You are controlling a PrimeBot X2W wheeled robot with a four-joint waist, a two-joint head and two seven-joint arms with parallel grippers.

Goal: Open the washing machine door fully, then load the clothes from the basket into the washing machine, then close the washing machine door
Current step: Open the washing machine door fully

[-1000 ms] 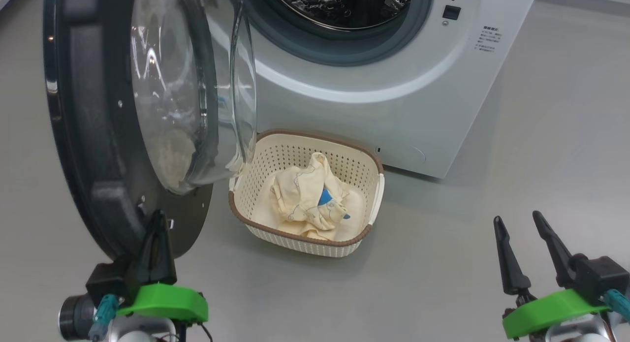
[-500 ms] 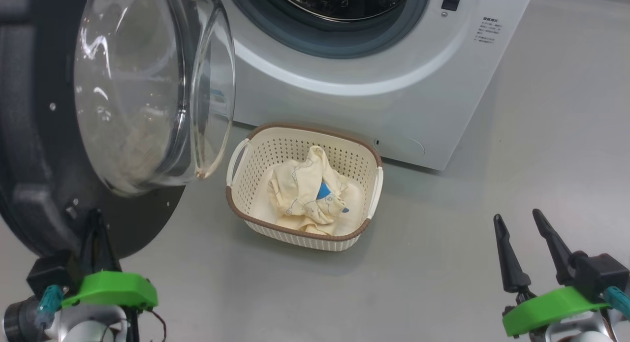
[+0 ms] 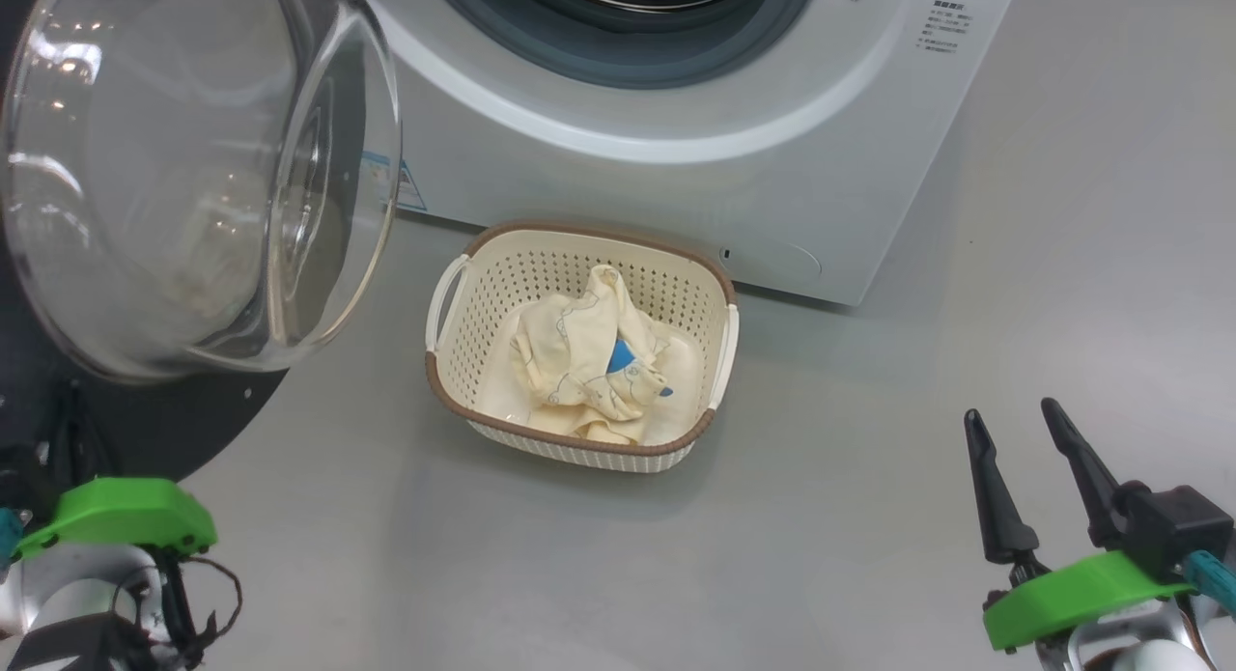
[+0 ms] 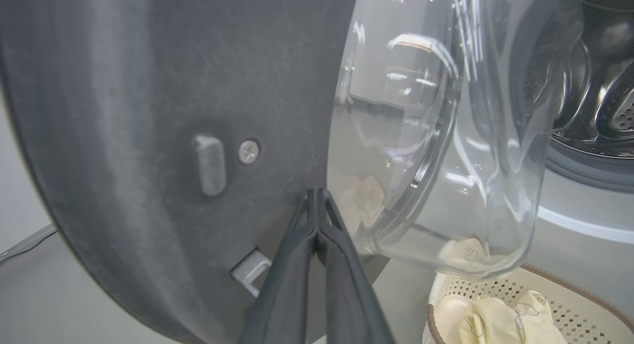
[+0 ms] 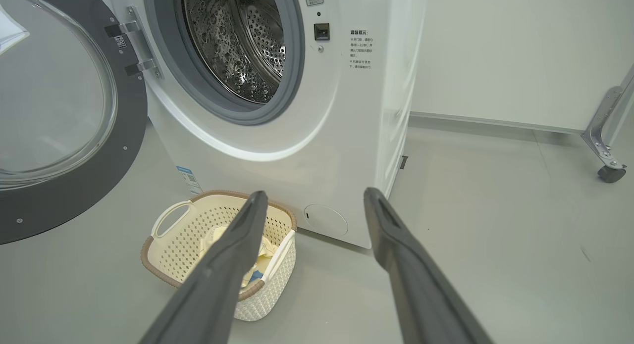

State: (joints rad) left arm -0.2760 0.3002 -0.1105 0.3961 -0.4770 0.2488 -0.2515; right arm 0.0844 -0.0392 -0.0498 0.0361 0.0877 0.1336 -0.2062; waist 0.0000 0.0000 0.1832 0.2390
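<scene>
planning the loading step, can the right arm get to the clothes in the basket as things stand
Probably yes. The right pincer hangs open with only floor between it and the basket, the clothes lie uncovered in its open top, and the door stands off to the basket's left.

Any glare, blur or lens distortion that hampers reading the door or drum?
Head view: bright reflections streak the washing machine door; the clothes are sharp. Left wrist view: the door's dark face is soft and grainy, its glass warps what lies behind. Right wrist view: even light, the washing machine leans from the wide lens, the right gripper looks soft.
</scene>
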